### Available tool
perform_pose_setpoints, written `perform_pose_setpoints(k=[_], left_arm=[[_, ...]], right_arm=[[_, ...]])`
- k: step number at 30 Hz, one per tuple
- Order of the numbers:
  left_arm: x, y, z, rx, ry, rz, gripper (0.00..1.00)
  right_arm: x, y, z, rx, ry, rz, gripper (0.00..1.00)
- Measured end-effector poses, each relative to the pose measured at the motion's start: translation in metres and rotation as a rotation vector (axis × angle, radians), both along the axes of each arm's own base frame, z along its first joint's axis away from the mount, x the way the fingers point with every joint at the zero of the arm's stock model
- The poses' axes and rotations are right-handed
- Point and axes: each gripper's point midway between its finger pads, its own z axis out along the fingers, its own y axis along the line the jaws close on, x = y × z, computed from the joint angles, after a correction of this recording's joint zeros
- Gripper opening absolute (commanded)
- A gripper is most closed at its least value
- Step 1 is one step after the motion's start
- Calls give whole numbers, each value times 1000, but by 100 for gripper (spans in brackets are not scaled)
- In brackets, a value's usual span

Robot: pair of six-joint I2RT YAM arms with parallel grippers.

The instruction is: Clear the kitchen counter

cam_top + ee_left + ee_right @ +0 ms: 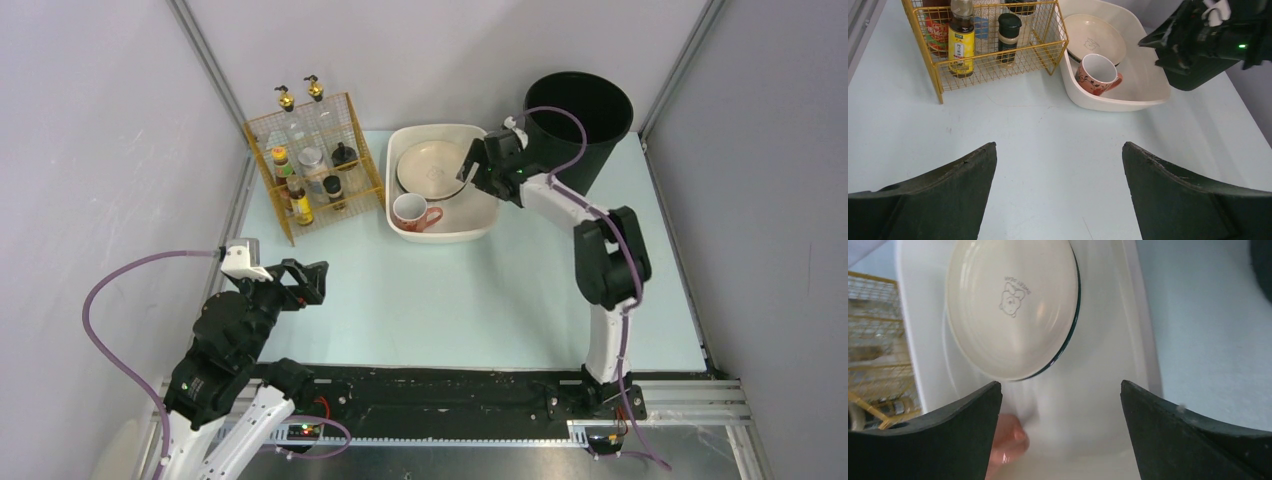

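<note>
Right gripper (1060, 385) hung over the white rectangular plastic basin (1113, 104), jaws spread wide and holding nothing, just above the round cream ceramic plate (1013, 305) inside it. Left gripper (1059, 145) hovered well to the near left of the basin, also wide open and empty. The kitchen counter (450, 300), a pale mint-blue matte tabletop, lay under and around the basin. I judged it rigid and smooth, so things would slide on it. The plate looked glazed, slippery and breakable, best pinched at its dark edge. Its middle carried a stamped cartoon figure under tiny lettering I could not read.
</note>
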Motion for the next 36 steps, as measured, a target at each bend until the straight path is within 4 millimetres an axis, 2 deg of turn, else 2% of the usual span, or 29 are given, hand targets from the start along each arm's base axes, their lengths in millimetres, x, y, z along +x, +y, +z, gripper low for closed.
perform_pose_setpoints(k=[5, 8, 9, 11, 14, 19, 23, 32, 34, 36], left_arm=[[0, 0, 0, 0, 0, 2, 98], [0, 0, 0, 1, 0, 2, 98], [0, 0, 0, 0, 1, 2, 98], [0, 0, 0, 0, 0, 2, 98], [0, 0, 0, 0, 0, 3, 98], [0, 0, 0, 0, 0, 3, 98], [0, 0, 0, 0, 1, 3, 98], [3, -1, -4, 10, 21, 3, 98], [5, -2, -6, 16, 33, 3, 98], [7, -3, -9, 23, 46, 3, 98]], right_arm=[[-31, -11, 59, -52, -148, 39, 99], [-59, -3, 100, -99, -256, 97, 99], [-73, 6, 116, -112, -300, 140, 99], [-94, 16, 137, -127, -359, 202, 99], [-138, 31, 165, -154, -441, 311, 99], [-191, 31, 201, -212, -547, 413, 99], [-221, 18, 205, -276, -569, 436, 99], [-265, -42, 157, -372, -557, 410, 99], [-272, -49, 155, -361, -572, 404, 99], [-278, -50, 161, -339, -598, 405, 99]])
